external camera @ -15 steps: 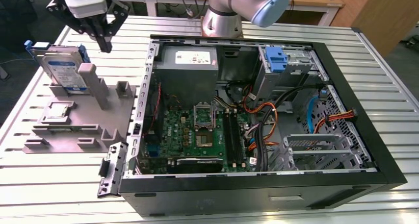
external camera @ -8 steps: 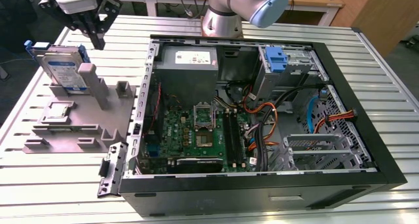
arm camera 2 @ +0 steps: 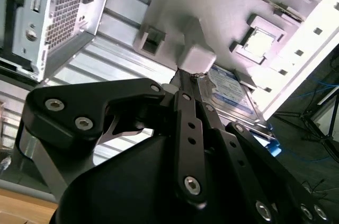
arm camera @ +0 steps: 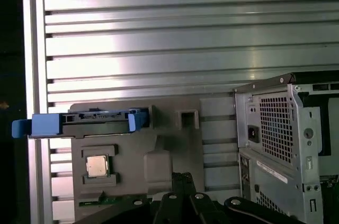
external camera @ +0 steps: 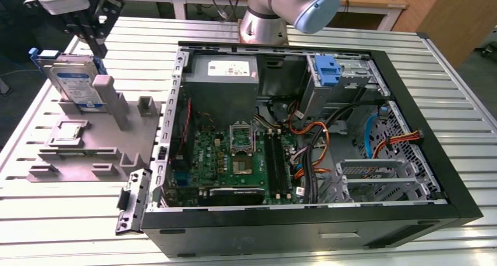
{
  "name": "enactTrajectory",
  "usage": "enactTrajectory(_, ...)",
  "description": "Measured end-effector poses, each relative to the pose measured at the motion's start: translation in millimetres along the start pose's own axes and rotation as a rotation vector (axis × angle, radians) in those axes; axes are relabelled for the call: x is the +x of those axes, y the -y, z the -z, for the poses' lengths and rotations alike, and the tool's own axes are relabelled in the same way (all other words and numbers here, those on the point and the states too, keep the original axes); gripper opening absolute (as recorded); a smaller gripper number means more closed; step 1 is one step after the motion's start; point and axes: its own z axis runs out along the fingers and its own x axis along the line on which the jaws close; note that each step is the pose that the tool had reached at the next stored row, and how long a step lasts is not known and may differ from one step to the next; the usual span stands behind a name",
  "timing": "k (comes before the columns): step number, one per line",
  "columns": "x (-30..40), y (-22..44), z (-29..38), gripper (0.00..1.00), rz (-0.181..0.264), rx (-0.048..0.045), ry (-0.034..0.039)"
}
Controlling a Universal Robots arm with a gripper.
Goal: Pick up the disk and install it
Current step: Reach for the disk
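Hovering near the disk [external camera: 74,82]: one gripper [external camera: 99,49], fingers pressed together, nothing between them.
One disk stands on edge in a slot of the one grey holder [external camera: 93,144] on the table [external camera: 70,219], at the exterior view's left of the one open case [external camera: 311,225]. Gripper tips hang just above the holder's tallest post [external camera: 111,100], close to the disk but apart from it. One chip [external camera: 68,131] lies flat in a holder recess. Inside the case: one blue latch [external camera: 327,71], one power supply [external camera: 225,74].
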Motion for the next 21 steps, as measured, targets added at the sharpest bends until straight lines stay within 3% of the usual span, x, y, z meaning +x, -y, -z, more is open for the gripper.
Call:
enactTrajectory(4, 12.3, 0.0, -0.2, 0.10, 0.000, -0.0002, 0.0002)
enactTrajectory(6, 14.8, 0.0, -0.2, 0.10, 0.000, -0.0001, 0.0001)
enactTrajectory(21, 17.8, 0.1, -0.2, 0.10, 0.000, -0.0001, 0.0000)
